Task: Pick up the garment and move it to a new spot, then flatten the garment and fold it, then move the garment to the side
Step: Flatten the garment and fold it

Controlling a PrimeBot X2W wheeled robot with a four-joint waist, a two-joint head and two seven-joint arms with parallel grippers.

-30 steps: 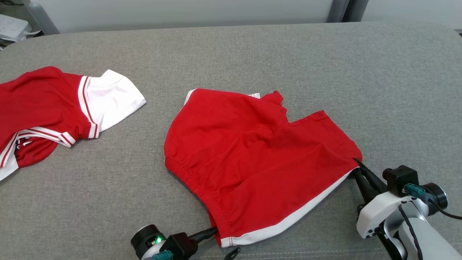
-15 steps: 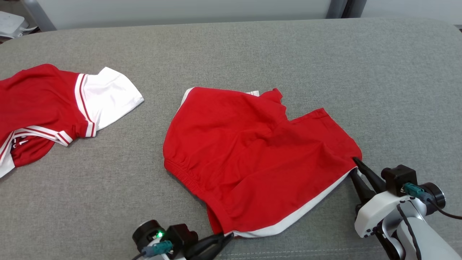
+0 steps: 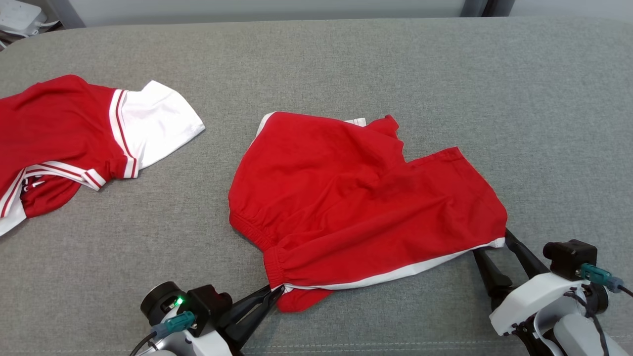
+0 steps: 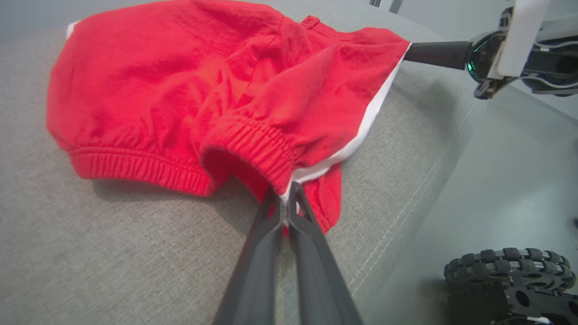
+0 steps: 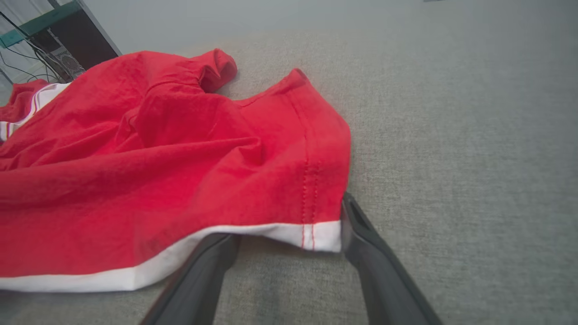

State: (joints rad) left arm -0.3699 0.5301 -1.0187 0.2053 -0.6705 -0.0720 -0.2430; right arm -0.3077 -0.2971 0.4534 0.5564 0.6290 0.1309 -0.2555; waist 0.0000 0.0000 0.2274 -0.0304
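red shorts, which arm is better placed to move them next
Left. Left jaws are shut on the shorts at the waistband corner; right jaws stand open around the hem corner, gripping nothing.

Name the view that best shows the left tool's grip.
Left wrist view: left tool shut on the shorts' waistband corner, close up. Head view shows the pinch smaller; right wrist view shows the shorts' far hem.
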